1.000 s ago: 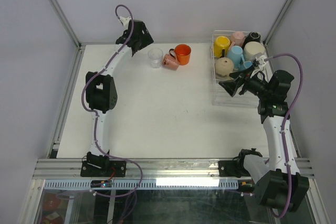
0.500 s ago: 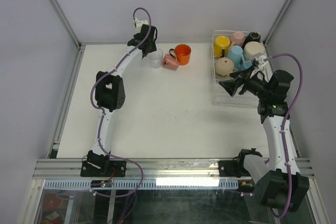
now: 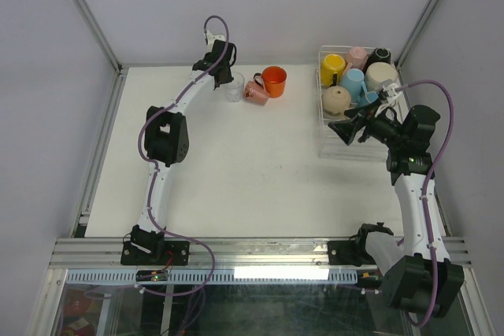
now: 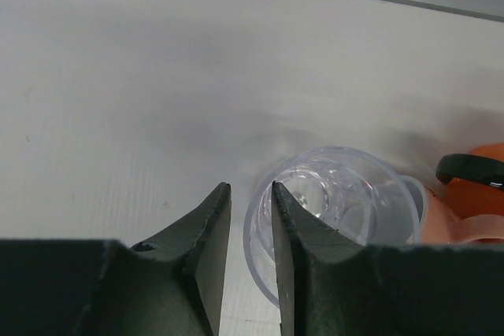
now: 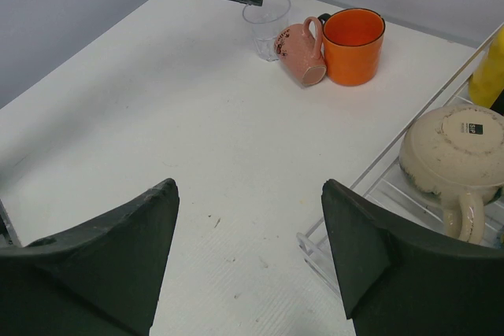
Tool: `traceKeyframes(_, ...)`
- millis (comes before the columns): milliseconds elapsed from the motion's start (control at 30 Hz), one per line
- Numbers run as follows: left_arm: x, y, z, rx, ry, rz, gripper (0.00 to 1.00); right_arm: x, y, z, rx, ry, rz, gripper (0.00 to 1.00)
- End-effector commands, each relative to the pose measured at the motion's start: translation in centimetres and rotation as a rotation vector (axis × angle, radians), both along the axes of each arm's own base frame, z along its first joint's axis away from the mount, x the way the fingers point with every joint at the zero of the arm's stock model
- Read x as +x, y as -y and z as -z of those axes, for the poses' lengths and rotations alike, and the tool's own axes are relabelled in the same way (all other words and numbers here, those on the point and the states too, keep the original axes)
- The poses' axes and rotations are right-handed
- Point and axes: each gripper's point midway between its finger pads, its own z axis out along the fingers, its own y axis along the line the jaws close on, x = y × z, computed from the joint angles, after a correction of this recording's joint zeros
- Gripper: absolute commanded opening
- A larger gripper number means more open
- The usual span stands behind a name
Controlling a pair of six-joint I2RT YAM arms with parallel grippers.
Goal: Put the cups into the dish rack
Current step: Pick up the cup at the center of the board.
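Cups [image 3: 353,82] in yellow, pink, blue, beige and black are packed into the far end of the dish rack [image 3: 331,149] at the upper right of the top view, while three are not yet loaded and stand in a tight row at upper centre: a clear glass tumbler [image 3: 234,86], a pink mug [image 3: 256,91] lying on its side, and an orange mug [image 3: 274,80] upright. The step in hand looks like the pickup of the tumbler. In the left wrist view the left gripper [image 4: 250,190] has one finger outside the tumbler's rim and one inside, with the jaws standing narrow and a thin gap between them; whether they pinch the glass wall I cannot tell. The right gripper [image 5: 248,186] hangs wide open and empty by the rack's near left side, well apart from the three cups. Next, I judge, the pinch must be firm before any lift, since a smooth thin wall may slip, and the tumbler should rise straight up so it does not knock the pink mug just beside it.
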Motion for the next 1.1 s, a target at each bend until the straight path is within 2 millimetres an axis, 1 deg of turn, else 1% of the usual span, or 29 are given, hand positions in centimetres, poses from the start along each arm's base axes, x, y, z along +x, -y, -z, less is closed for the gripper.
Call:
traceKeyframes(0, 0.2, 1.1, -0.9, -0.005, 0.021, 0.054, 0.24, 0.2, -0.1, -1.0, -0.019, 0.055, -0.007, 0.76)
traceKeyframes(200, -0.2, 1.2, 0.2, -0.001, -0.006, 0.069, 0.18, 0.2, -0.1, -1.0, -0.019, 0.056, -0.007, 0.76)
traceKeyframes(367, -0.5, 1.3, 0.5, -0.003, -0.016, 0.082, 0.17, 0.2, -0.1, -1.0, -0.019, 0.055, -0.008, 0.76)
traceKeyframes(400, -0.6, 1.2, 0.4, -0.002, -0.017, 0.082, 0.16, 0.2, -0.1, -1.0, -0.019, 0.056, -0.009, 0.76)
traceKeyframes(433, -0.6, 1.2, 0.5, 0.000, -0.019, 0.083, 0.11, 0.2, -0.1, -1.0, -0.018, 0.054, -0.009, 0.76)
traceKeyframes(500, -0.7, 1.1, 0.1, 0.001, -0.014, 0.082, 0.00, 0.2, -0.1, -1.0, -0.018, 0.053, -0.008, 0.76)
traceKeyframes(667, -1.6, 0.4, -1.3, 0.005, 0.011, 0.066, 0.00, 0.1, -0.1, -1.0, -0.016, 0.051, -0.011, 0.76)
traceKeyframes(733, -2.3, -0.2, -2.2, 0.003, 0.037, 0.051, 0.00, 0.1, -0.2, -1.0, -0.015, 0.052, -0.015, 0.76)
traceKeyframes(767, -3.1, -0.6, -2.0, 0.006, 0.034, 0.043, 0.00, 0.1, -0.2, -1.0, -0.014, 0.053, -0.016, 0.76)
traceKeyframes(900, -5.4, -1.7, -4.4, -0.025, 0.103, 0.015, 0.00, -0.1, -0.4, -1.1, -0.008, 0.053, -0.027, 0.76)
traceKeyframes(1033, -8.5, -2.0, -6.2, -0.072, 0.181, 0.007, 0.00, -0.3, -0.6, -1.2, 0.004, 0.054, -0.046, 0.76)
traceKeyframes(1067, -9.2, -1.8, -7.1, -0.092, 0.228, 0.011, 0.00, -0.4, -0.7, -1.2, 0.008, 0.052, -0.050, 0.76)
